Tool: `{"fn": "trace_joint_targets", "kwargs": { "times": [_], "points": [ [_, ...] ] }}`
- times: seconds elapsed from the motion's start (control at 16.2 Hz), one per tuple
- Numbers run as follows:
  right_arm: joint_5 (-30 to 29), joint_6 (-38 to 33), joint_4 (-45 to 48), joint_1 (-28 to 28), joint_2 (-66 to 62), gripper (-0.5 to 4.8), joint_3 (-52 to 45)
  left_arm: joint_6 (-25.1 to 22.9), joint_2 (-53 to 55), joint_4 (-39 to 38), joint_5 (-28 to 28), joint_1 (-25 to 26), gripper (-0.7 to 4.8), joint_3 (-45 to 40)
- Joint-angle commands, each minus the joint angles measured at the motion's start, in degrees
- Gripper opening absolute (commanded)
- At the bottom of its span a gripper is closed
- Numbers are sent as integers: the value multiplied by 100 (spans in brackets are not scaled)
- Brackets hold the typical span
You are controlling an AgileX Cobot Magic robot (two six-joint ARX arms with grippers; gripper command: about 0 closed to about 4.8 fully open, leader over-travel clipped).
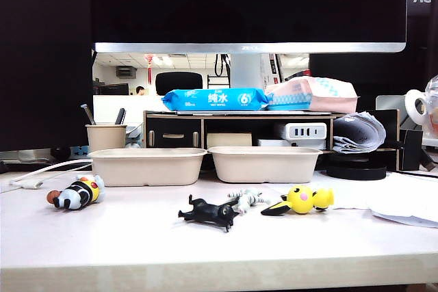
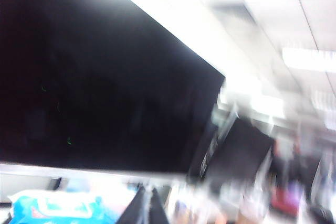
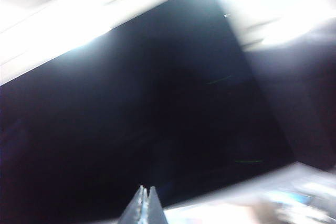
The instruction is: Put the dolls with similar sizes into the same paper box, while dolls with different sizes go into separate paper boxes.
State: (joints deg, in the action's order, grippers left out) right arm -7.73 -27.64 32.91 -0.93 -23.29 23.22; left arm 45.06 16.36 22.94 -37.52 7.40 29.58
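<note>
worktop [image 1: 137, 237] front: black doll [image 1: 209, 213], white-grey doll [image 1: 248, 198], yellow doll [image 1: 304, 200], striped doll [image 1: 79, 193] lie loose | behind them your two paper boxes [image 1: 147, 166] [image 1: 265, 163], pen cup [image 1: 105, 137], wipes pack [image 1: 215, 99], monitor [image 1: 246, 5] | left claw [image 2: 147, 203], right claw [image 3: 144, 200] both pressed together, aloft facing the monitor

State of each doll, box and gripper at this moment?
Striped doll: lying on the table, left.
Black doll: on the table.
White-grey doll: lying behind it.
Yellow doll: lying on the table.
Left box: no doll visible inside.
Right box: likewise.
Left gripper: shut, holding nothing.
Right gripper: shut, holding nothing.
</note>
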Motion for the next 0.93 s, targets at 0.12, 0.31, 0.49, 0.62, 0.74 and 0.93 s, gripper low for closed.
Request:
{"fn": "trace_joint_targets", "kwargs": {
  "times": [0.12, 0.31, 0.49, 0.62, 0.74, 0.93],
  "points": [
    [-3067, 2887, -3969, 227, -2754, -5, 2457, -4870, 2566, -4990, 144, 11, -5, 2286],
    [-1860, 5016, -7095, 1134, -4795, -5, 3759, -5755, 4400, -6061, 291, -20, -5, 2791],
    [-997, 5510, -7735, 2199, -6164, 4, 4030, -6085, 5768, -6889, 1342, -715, -5, 2830],
    [-802, 5510, -7528, 2597, -6601, 208, 4039, -6365, 6312, -7197, 2221, -1403, -5, 2830],
    [-393, 5488, -7383, 2855, -6800, 379, 4039, -6371, 6570, -7108, 2723, -1897, -4, 2828],
    [-240, 5495, -6929, 2929, -6898, 479, 4035, -6306, 6588, -6474, 2938, -2201, 166, 2833]
  ]
}}
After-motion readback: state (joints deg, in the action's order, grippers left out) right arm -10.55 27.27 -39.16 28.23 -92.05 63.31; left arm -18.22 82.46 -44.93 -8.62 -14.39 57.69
